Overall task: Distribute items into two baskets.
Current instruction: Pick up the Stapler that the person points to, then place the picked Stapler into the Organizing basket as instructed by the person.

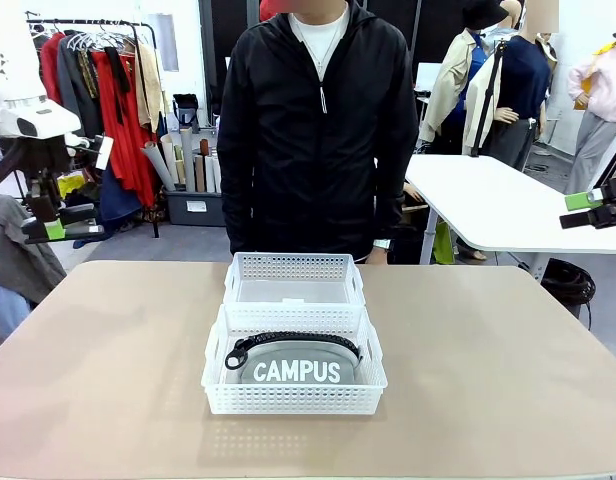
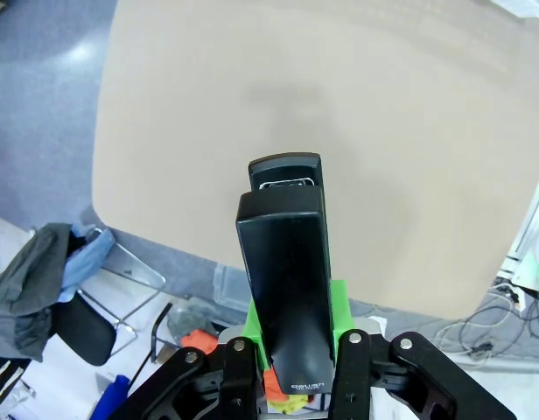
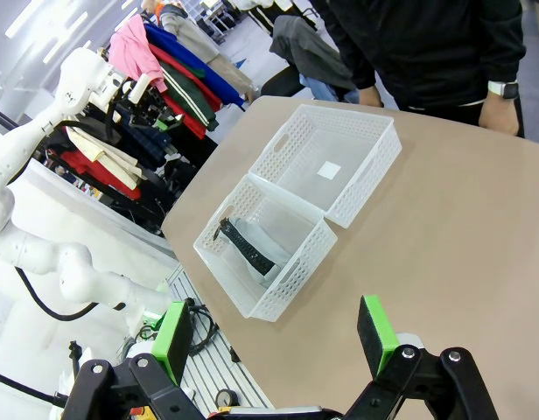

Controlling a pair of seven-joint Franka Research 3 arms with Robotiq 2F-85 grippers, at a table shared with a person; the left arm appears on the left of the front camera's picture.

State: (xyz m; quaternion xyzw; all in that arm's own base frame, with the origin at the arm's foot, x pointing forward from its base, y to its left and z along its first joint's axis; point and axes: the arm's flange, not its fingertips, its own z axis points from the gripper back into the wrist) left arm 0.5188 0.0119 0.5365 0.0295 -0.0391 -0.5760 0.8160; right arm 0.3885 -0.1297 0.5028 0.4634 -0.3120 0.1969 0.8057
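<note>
The grey oblong "CAMPUS" pouch (image 1: 296, 368) lay in the near white lattice plastic basket (image 1: 293, 398); the far basket (image 1: 294, 268) awaited the small black stapler (image 2: 287, 280), clamped in the left claw (image 2: 293, 350), right claw (image 3: 274, 337) apart.

White capitals reading "CAMPUS" stood on the grey pouch (image 1: 296, 368), which lay in the near basket (image 1: 293, 398). The black stapler (image 2: 285, 289) bore small pale print near its base, too small to read.

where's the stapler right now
The stapler is clamped in the left gripper, held above the table's edge in the left wrist view, away from both baskets.
</note>
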